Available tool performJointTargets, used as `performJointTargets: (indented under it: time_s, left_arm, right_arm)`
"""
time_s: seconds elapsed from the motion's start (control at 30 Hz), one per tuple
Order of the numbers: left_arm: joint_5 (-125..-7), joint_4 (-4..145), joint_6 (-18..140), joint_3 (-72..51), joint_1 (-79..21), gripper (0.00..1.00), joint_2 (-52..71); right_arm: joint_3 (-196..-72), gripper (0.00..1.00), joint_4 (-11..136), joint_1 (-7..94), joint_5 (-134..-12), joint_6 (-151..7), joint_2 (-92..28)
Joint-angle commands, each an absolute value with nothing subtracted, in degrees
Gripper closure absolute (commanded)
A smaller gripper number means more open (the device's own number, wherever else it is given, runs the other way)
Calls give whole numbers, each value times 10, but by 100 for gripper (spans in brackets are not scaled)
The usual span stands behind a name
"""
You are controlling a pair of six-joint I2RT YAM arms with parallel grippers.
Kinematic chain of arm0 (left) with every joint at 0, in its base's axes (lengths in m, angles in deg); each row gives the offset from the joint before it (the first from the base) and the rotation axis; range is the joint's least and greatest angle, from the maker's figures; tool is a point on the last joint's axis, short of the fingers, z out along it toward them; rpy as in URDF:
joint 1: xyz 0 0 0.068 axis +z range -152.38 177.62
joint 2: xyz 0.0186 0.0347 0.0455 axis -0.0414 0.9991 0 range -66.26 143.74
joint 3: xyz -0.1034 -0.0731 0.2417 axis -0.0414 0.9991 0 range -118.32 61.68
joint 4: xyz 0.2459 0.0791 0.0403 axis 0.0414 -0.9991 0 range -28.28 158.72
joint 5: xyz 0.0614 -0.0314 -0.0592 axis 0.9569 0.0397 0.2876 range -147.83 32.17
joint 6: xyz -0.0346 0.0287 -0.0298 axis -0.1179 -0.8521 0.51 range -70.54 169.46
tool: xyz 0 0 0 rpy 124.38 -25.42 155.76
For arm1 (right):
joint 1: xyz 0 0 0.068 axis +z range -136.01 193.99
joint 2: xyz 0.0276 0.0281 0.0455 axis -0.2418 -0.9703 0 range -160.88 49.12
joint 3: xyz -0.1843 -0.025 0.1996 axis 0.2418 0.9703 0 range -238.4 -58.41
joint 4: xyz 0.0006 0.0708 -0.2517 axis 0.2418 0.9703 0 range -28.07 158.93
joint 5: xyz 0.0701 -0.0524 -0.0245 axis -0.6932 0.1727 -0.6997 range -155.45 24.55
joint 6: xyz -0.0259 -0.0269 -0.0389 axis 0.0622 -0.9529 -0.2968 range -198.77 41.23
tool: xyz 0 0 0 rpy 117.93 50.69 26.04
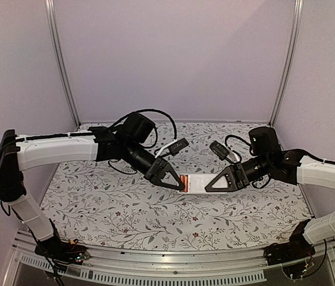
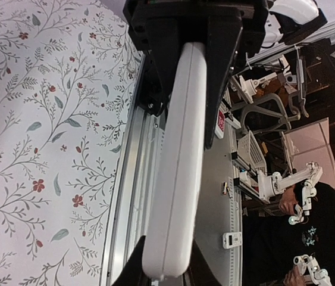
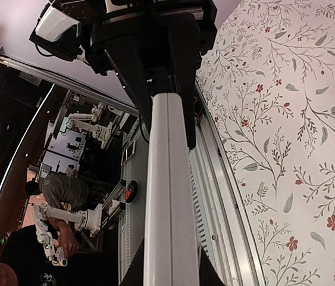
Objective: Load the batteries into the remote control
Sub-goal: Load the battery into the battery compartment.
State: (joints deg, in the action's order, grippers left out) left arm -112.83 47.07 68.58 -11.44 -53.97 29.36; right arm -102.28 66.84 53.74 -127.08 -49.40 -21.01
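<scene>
**Remote pinched at both ends, off the table**

L claw: reaches in from the left and is clamped on the left end of the remote control. In the L wrist view its fingers sit flush vs. both long sides of the white shell, no gap visible.

Orange-red fleck right at that end, by the L claw tips. Maybe one of the batteries, too small to tell. No other battery visible in any view.

Remote: roughly level, running left-right, lifted clear of the floral table, about mid-table. Wrist views show it edge-on, so I can't tell which face is up or whether the cover is on.

R claw: clenched on the right end. R wrist view shows its fingers hugging the narrow sides.

Handling, my read:
- Light, stiff plastic, won't flex under a pinch.
- Glossy rounded edges, so prob. slippery. It could swivel if held at one end only.
- Cover and battery contacts likely the fragile bits, so no squeezing there.
- Best hold: across the long narrow sides near an end, as now. That leaves the back and compartment free for the other claw.
</scene>
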Motion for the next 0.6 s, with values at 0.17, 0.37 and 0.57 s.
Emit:
performJointTargets:
  time_s: [0.17,0.37,0.57]
  left_arm:
    - [-1109,484,688,-128,-542,62,290]
    - [-1097,540,732,-122,-526,68,273]
    - [-1097,548,731,-115,-520,84,275]
  right_arm:
    - [-1036,100,664,537,-1279,-502,-201]
    - [-1037,100,666,542,-1280,-504,-201]
    - [-1037,100,667,542,-1279,-506,-200]
